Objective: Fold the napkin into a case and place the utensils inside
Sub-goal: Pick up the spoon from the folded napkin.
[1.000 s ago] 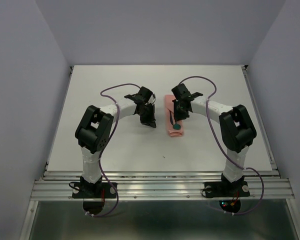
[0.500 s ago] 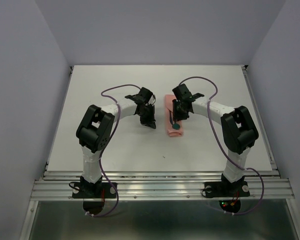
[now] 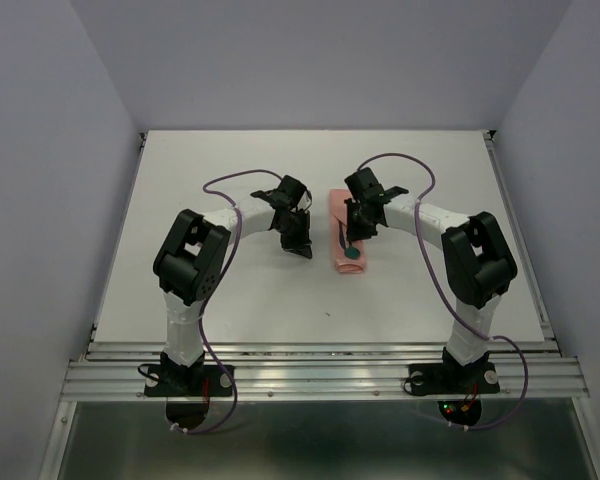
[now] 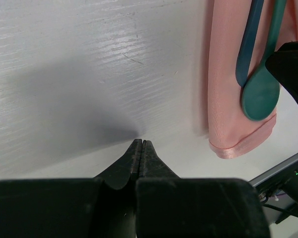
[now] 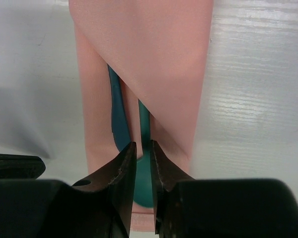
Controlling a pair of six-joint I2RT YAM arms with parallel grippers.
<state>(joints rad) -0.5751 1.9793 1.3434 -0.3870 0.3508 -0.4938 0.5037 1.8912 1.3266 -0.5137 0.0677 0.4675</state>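
Observation:
The salmon-pink napkin [image 3: 336,212] lies folded into a narrow case [image 5: 159,59] in the middle of the table. Two teal utensils sit in it, their ends sticking out of the near opening: a spoon with a round bowl [image 3: 352,255] [image 4: 260,96] [image 5: 145,188] and a second handle [image 5: 116,119] [image 4: 248,49] beside it. My right gripper [image 3: 352,238] [image 5: 143,146] is low over the case's near end, its jaws narrowed onto the spoon's thin neck. To the left of the case, my left gripper [image 3: 300,245] [image 4: 140,141] rests shut and empty on bare table.
Purple cables [image 3: 225,183] loop over the table behind both arms. The grey walls stand at the left, right and back. The table's aluminium rail [image 3: 320,375] runs along the near edge.
The right jaws stayed slightly open at the spoon's neck. Both arms and the case stay nearly where they were.

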